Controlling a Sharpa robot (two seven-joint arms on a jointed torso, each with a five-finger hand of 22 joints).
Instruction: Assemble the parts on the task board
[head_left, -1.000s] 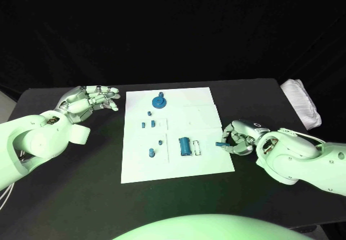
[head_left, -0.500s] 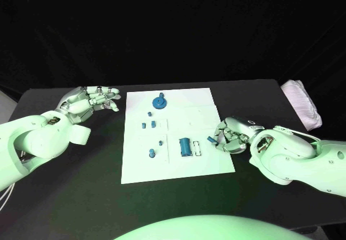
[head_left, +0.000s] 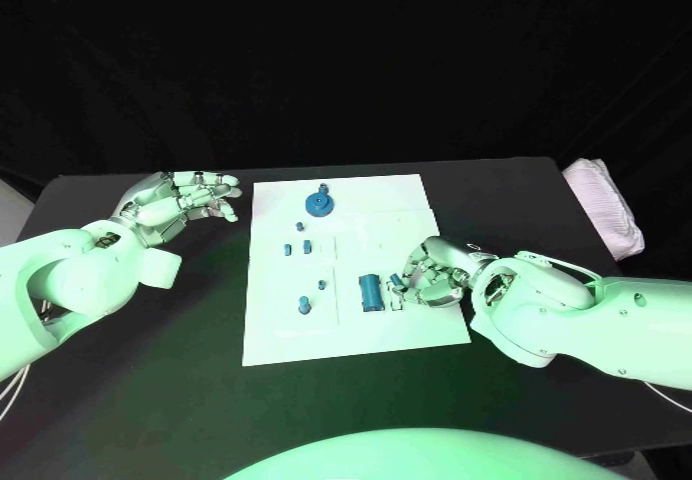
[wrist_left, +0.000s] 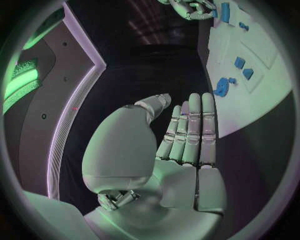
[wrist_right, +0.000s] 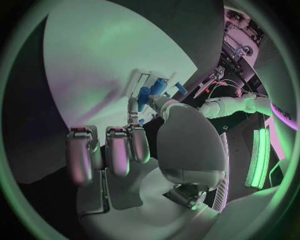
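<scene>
The white task board lies in the middle of the table. On it sit a blue gear, several small blue parts and a blue cylinder. My right hand is over the board's right side, just right of the cylinder, pinching a small blue part between thumb and a finger. The right wrist view shows that part at the fingertips above the board. My left hand hovers off the board's upper left corner and holds nothing; its fingers lie straight and together.
A pale folded cloth lies at the table's right edge. Bare black table surrounds the board on the left, front and right.
My right hand has moved left from the board's right edge onto the board, carrying the small blue part up to the cylinder. The left hand has stayed put.
</scene>
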